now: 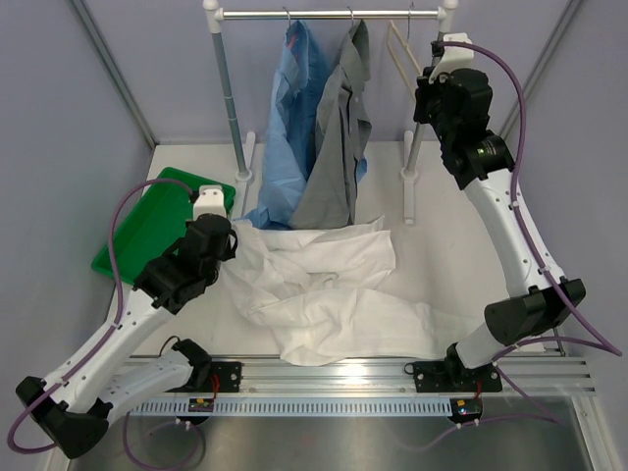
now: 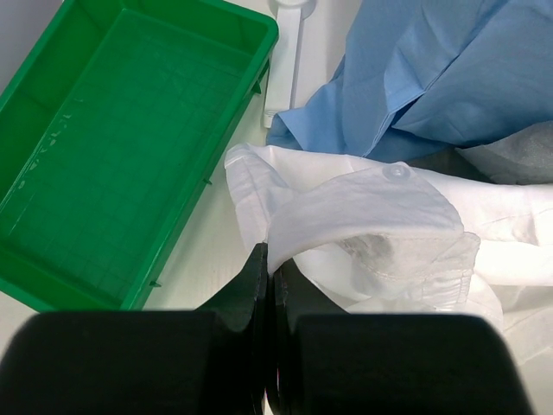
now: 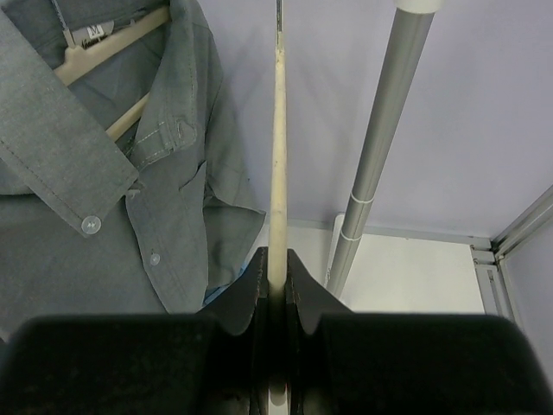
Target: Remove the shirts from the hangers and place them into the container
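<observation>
White tabletop inside a pale lilac enclosure carries, at far left, the shallow bright green plastic tray. Just right of it, the left end effector is pinched shut on a fold of the white thin-cloth shirt, which lies crumpled on the tabletop beside the tray. Behind, the light blue button-up shirt and the grey collared shirt hang from the white-posted metal-bar rail. At right, the right end effector is clamped on a bare pale cream hanger.
</observation>
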